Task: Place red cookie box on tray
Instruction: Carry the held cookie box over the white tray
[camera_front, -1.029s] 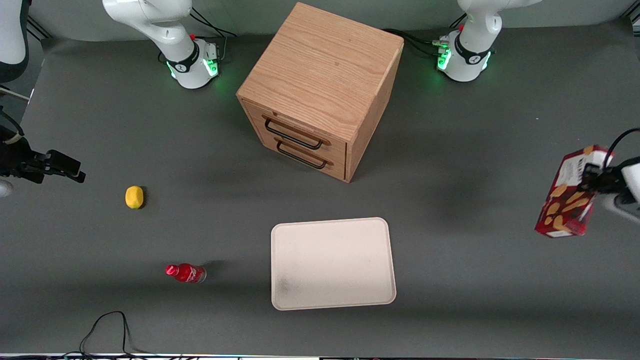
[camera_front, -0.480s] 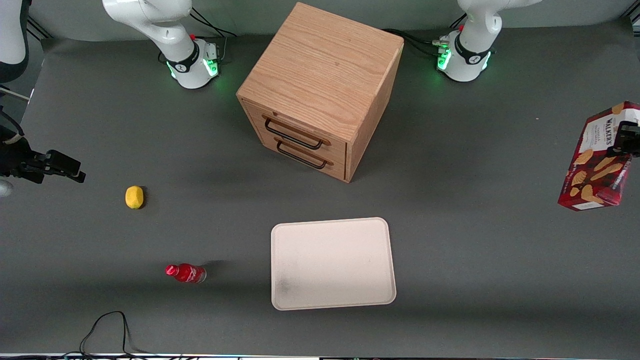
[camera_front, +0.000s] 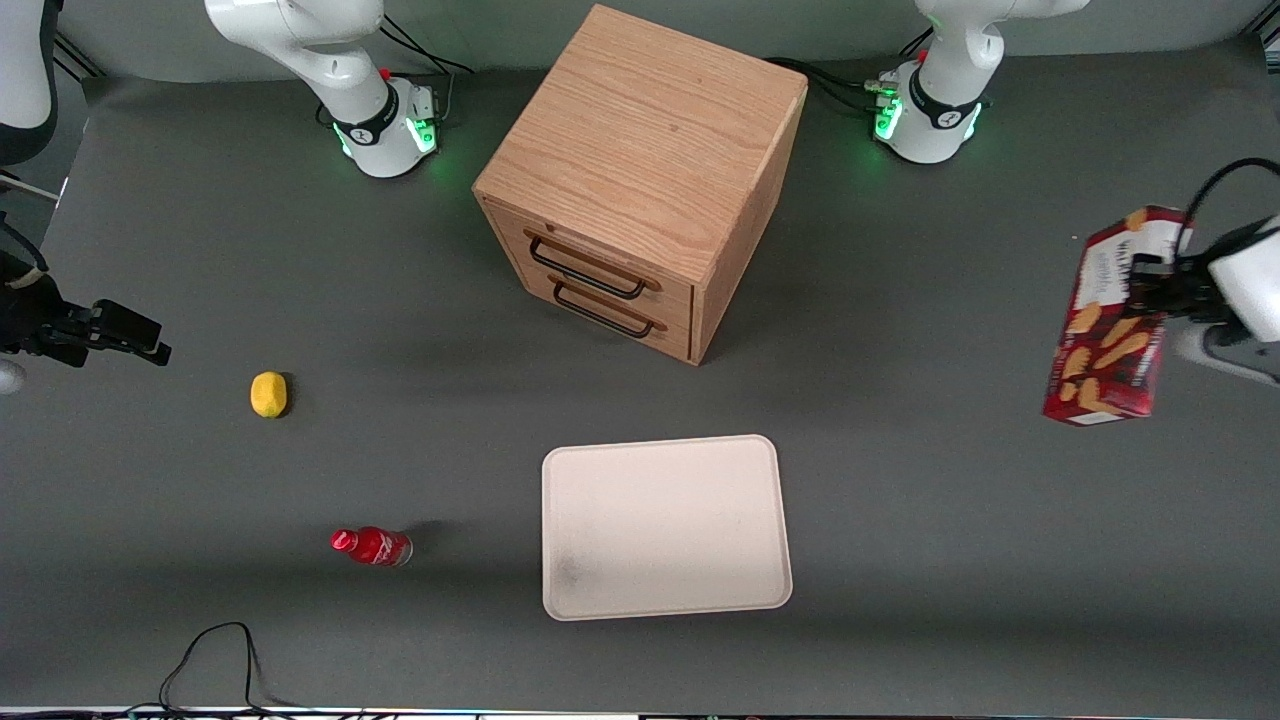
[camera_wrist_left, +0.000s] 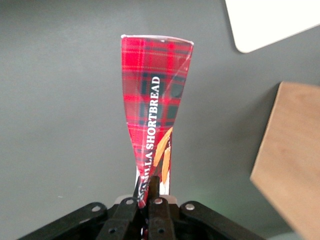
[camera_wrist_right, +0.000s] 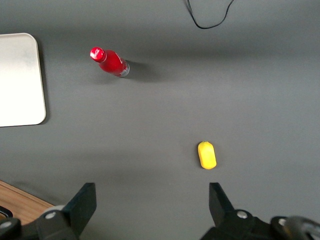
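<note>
1. Front view: high up, facing the arm bases, looking steeply down on the whole table (camera_front: 900, 560); cabinet (camera_front: 640, 180), tray (camera_front: 665, 525), lemon (camera_front: 268, 394), red bottle (camera_front: 372, 547) all in shot.
2. Left wrist view: close in over the gripper (camera_wrist_left: 148, 192), looking down along the red cookie box (camera_wrist_left: 152, 110) clamped in it; box held clear above the table, toward the working arm's end.
3. Right wrist view: looking down from a moderate height.
4. Shared: tray corner and cabinet edge in all three; lemon and bottle in front and right wrist views.
</note>
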